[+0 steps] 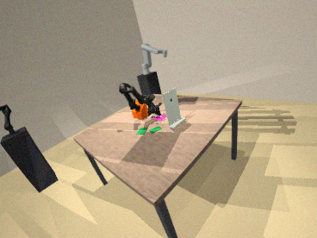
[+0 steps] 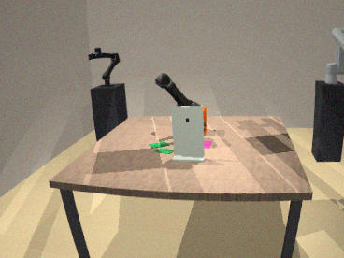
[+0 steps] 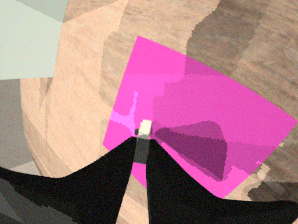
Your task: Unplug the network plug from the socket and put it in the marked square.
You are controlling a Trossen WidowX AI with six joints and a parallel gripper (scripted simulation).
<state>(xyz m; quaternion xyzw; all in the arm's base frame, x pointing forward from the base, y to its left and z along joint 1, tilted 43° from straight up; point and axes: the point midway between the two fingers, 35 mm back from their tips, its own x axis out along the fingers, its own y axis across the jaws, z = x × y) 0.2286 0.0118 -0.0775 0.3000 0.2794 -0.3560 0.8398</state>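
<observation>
The plug [image 3: 144, 131] is small, grey with a pale end, and sits between my fingertips in the wrist view. My gripper [image 3: 142, 143] [image 1: 159, 114] is shut on it and points down over the magenta square [image 3: 200, 95] [image 1: 162, 117] [image 2: 207, 144]. The plug's pale end shows against the square's left part; whether it touches the table I cannot tell. The upright panel [image 1: 171, 105] [image 2: 188, 140] [image 3: 27, 40] stands beside the square, and its socket hole [image 1: 171, 100] [image 2: 187, 120] shows dark, with no plug in it. In the exterior view the panel hides the gripper.
Two green patches [image 1: 141, 131] [image 1: 155, 129] [image 2: 159, 145] [image 2: 164, 150] lie flat on the table [image 1: 129, 147] [image 2: 117, 173]. An orange block [image 1: 139, 110] [image 2: 205, 121] is close to my arm. The panel's foot [image 1: 177, 123] [image 2: 188, 159] rests on the table. Other arms stand on pedestals beyond the table.
</observation>
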